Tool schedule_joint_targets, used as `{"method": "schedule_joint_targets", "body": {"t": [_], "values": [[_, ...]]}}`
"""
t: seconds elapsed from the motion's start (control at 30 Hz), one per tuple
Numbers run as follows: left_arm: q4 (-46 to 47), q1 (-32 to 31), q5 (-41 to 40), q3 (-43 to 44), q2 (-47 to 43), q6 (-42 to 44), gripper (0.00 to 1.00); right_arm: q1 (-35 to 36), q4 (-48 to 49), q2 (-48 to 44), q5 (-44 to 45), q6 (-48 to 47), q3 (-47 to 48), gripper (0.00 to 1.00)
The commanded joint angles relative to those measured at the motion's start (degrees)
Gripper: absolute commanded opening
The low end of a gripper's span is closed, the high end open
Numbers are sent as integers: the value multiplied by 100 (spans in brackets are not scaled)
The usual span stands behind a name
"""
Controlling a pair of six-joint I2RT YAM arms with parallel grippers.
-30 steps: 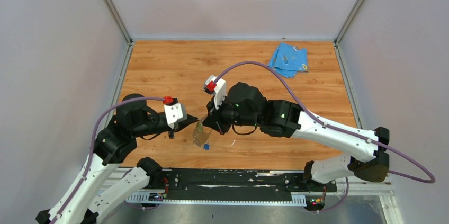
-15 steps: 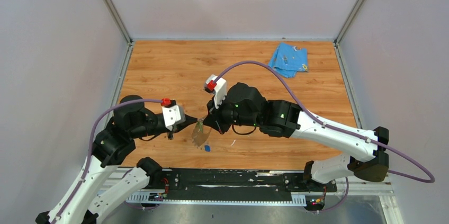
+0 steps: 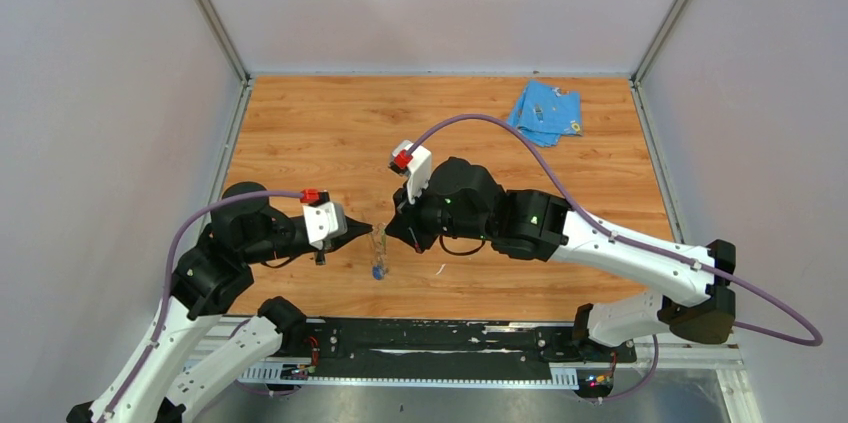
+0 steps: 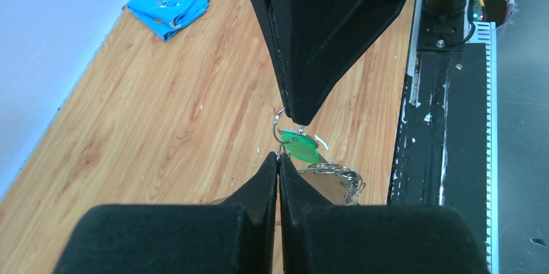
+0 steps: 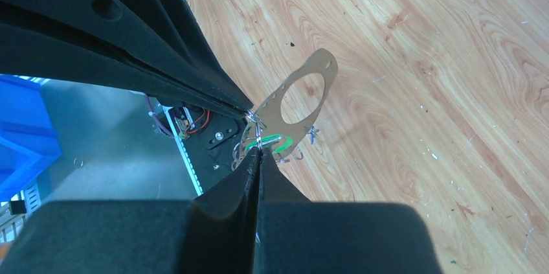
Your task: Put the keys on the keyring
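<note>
Both grippers meet tip to tip above the near middle of the table. The keyring [image 3: 378, 241], a thin tan plate with a large oval hole [image 5: 299, 96], hangs between them, edge-on in the top view. My left gripper [image 3: 367, 232] [image 4: 278, 155] is shut on the plate's upper edge, at a thin wire ring. My right gripper [image 3: 391, 233] [image 5: 259, 149] is shut on the small wire ring that carries the green key [image 4: 300, 148]. The blue key [image 3: 377, 271] [image 5: 313, 133] dangles at the plate's lower end. Both keys hang in the air, off the table.
A light-blue cloth [image 3: 545, 112] [image 4: 169, 3] lies folded at the far right of the wooden table [image 3: 300, 133]. The black mounting rail [image 3: 440, 338] [image 4: 447, 125] runs along the near edge. Grey walls enclose the left, back and right sides.
The keyring has turned from broadside to edge-on in the top view, and the blue key swung left with it. My left gripper has drifted slightly left. Both grippers stayed shut.
</note>
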Motion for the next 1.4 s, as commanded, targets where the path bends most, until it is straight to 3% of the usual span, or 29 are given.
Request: {"method": "schedule_joint_targets", "body": {"t": [0.0,0.47,0.8,0.97,1.23,1.3,1.37], "values": [[193,30,88,-71,-104,29,0,26,-94,-211,124,74,-136,0],[170,37,166,-39,-98,125,0,-51,-117,-390,103,10,-385,0],[161,34,1332,-24,-283,480,0,-337,-27,-1400,974,-32,-1979,0],[159,35,1271,-59,-241,566,0,-337,848,-1784,153,-149,-2217,0],[102,35,1285,-177,-232,1295,0,-334,1322,-1315,-1845,-265,-1694,0],[100,37,1324,-148,-212,1361,0,-336,1106,-1287,-1492,-307,-1633,0],[100,30,1404,-107,-192,1383,0,-347,574,-1323,-545,-335,-1643,0]]}}
